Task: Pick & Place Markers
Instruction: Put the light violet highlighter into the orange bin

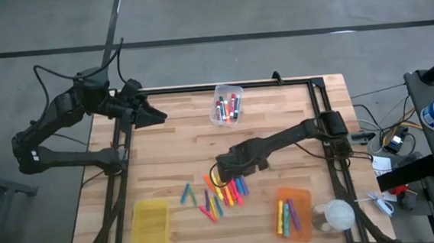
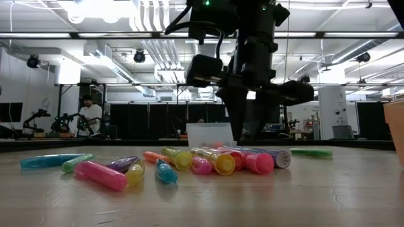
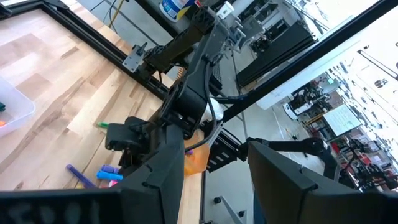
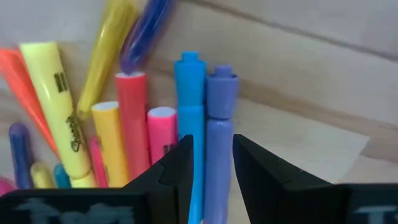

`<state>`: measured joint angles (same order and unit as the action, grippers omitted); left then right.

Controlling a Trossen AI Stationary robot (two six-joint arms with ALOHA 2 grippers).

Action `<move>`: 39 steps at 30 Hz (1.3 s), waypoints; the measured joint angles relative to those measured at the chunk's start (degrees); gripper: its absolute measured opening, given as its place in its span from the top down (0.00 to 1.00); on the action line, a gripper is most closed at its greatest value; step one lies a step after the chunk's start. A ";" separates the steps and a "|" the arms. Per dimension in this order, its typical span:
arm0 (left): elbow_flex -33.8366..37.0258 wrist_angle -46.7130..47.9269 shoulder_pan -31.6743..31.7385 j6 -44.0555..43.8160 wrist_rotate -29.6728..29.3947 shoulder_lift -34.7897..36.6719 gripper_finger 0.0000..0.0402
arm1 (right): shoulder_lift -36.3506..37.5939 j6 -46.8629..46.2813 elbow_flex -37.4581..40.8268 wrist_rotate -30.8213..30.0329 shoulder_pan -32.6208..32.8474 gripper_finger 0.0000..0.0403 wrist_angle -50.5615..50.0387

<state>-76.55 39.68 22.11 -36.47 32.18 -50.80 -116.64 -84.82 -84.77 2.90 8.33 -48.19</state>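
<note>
Purple marker (image 4: 216, 155) sits between the right claw (image 4: 211, 174) fingers, which aren't clamped on it yet, in the marker pile (image 1: 220, 194) near the wooden surface's (image 1: 173, 147) front edge. Left claw (image 1: 152, 114) hangs released over the back-left corner.

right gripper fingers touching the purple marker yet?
Cannot tell. In the right wrist view the right gripper's dark fingers flank the purple plastic marker, beside a blue marker; neither contact nor gap shows plainly.
</note>
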 joint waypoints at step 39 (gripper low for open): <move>0.00 0.03 -0.02 0.07 -0.04 0.14 0.57 | 10.53 -22.47 -7.78 -3.08 16.29 0.84 -24.34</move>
<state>-76.55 39.71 22.09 -36.40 32.14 -50.66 -106.11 -107.29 -92.55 -0.18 24.62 -72.53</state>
